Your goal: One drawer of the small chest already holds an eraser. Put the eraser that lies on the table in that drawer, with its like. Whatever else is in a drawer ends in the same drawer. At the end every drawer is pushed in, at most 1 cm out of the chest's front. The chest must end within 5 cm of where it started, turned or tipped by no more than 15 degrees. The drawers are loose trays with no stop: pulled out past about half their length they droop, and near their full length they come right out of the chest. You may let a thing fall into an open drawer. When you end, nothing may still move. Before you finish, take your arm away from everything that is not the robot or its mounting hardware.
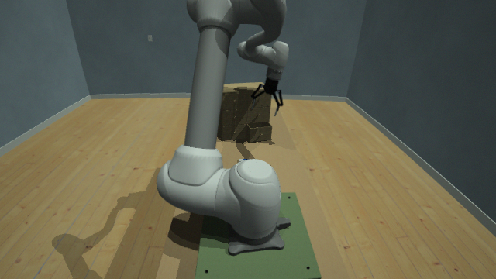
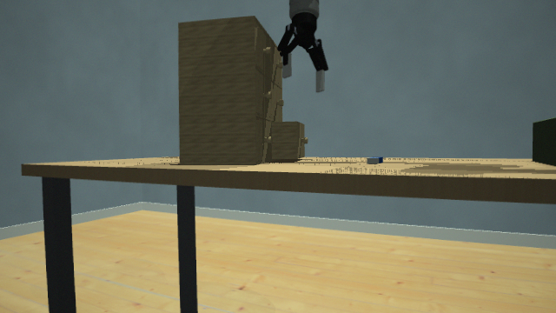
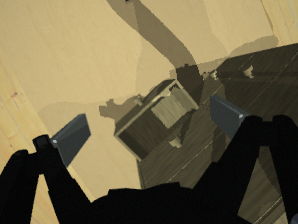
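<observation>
And there's the gripper [image 1: 264, 110] [image 2: 303, 81] [image 3: 148, 115], spread fully wide with nothing in its grasp, high above the open bottom drawer [image 1: 260, 132] [image 2: 285, 141] [image 3: 145, 132]! The blue-and-white eraser [image 1: 242, 160] [image 2: 374, 160] lies out on the table [image 2: 287, 179], well apart from the chest [image 1: 232, 112] [image 2: 219, 96] [image 3: 200, 160].

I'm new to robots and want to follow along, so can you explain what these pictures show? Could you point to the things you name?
It's one jointed arm ending in a two-fingered claw [image 1: 265, 110] [image 2: 303, 78] [image 3: 148, 115], open and holding nothing. The top picture looks from behind the arm's base toward a wooden chest [image 1: 262, 110] [image 2: 219, 93]. The exterior one views the table [image 2: 304, 184] from the side. The wrist one looks down between the fingers at a pulled-out bottom drawer [image 1: 260, 132] [image 2: 285, 141] [image 3: 145, 131]. A small blue-and-white block [image 1: 242, 160] [image 2: 374, 160], probably the eraser, lies on the table.
</observation>
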`<action>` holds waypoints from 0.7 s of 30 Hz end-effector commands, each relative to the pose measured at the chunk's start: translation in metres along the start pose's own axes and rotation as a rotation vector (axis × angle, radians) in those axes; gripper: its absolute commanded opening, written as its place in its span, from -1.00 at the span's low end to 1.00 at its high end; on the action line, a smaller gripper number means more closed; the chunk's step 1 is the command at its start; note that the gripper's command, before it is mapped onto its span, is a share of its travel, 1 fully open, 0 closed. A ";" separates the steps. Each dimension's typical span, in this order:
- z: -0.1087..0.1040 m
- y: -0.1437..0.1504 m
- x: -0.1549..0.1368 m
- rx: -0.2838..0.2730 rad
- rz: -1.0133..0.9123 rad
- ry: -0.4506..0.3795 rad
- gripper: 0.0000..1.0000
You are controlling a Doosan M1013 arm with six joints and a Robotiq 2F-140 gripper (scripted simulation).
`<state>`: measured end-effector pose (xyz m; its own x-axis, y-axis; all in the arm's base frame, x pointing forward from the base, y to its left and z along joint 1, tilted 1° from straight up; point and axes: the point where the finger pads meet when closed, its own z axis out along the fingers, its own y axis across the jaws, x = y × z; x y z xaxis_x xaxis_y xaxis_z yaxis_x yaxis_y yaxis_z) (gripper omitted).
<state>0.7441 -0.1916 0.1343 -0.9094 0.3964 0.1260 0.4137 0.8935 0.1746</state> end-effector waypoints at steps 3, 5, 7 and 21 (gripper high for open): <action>0.000 0.000 0.000 0.000 0.000 0.000 1.00; 0.000 0.000 0.000 0.000 -0.001 0.000 1.00; -0.001 0.000 0.001 0.002 -0.006 -0.001 1.00; -0.037 -0.015 0.038 0.077 -0.222 -0.031 1.00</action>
<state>0.7166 -0.1960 0.1615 -0.9635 0.2549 0.0819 0.2641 0.9550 0.1351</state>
